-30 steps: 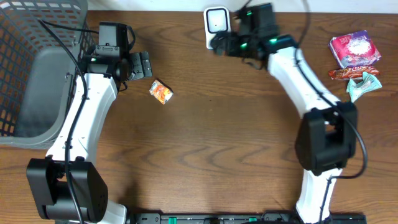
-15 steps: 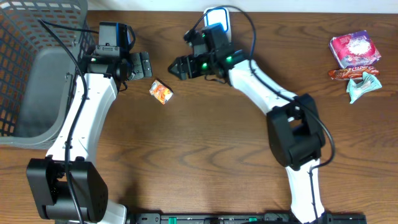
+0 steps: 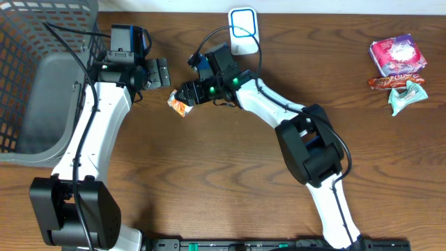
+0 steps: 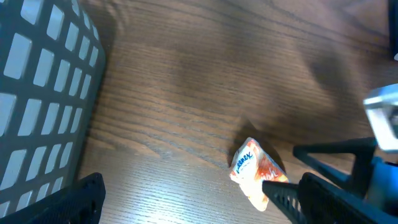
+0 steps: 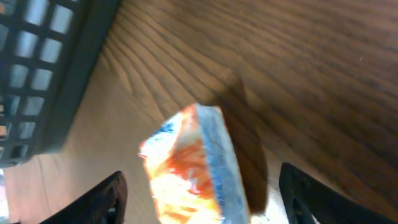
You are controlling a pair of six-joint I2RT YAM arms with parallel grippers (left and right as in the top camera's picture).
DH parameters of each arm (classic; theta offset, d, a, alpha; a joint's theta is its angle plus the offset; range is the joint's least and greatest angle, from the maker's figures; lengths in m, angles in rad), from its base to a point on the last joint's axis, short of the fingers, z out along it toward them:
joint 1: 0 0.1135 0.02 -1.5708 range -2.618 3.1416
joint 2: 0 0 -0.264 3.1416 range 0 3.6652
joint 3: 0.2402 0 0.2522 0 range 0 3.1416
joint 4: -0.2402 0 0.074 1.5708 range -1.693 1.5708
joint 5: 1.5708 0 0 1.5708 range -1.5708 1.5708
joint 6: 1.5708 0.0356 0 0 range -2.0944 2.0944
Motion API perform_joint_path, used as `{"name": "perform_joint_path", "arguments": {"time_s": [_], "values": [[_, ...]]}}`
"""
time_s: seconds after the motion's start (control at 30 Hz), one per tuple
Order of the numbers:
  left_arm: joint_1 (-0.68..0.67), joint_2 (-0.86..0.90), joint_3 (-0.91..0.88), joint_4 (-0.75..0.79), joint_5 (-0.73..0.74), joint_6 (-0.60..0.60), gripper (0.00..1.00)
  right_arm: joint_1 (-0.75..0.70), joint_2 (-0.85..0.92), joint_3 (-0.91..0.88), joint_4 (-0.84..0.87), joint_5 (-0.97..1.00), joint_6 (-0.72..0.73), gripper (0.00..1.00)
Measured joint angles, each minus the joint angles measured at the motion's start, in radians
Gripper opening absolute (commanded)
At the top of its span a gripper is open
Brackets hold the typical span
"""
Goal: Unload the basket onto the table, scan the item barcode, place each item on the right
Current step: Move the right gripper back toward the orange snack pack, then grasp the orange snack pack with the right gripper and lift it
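You have the wooden surface (image 3: 230,160) with the grey basket (image 3: 42,90) on its left side, and beside the basket your left jaws stand wide open and empty. Your right arm (image 3: 265,108) reaches across the middle, its jaws spread apart with nothing visibly pinched, and the white scanner (image 3: 243,28) sits at the back edge behind it. The small orange packet (image 5: 193,168) lies on the surface between those right jaws, near the left jaws.
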Motion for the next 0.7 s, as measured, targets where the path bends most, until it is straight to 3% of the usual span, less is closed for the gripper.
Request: {"name": "perform_joint_path", "arguments": {"time_s": [0.27,0.6,0.7], "values": [[0.000,0.000,0.000,0.000,0.000,0.000,0.98,0.000,0.014,0.000,-0.013,0.000,0.028,0.48],[0.000,0.000,0.000,0.000,0.000,0.000,0.98,0.018,0.014,0.000,-0.033,0.006,0.035,0.57],[0.000,0.000,0.000,0.000,0.000,0.000,0.98,0.031,0.014,0.000,-0.033,0.016,0.034,0.54]]}}
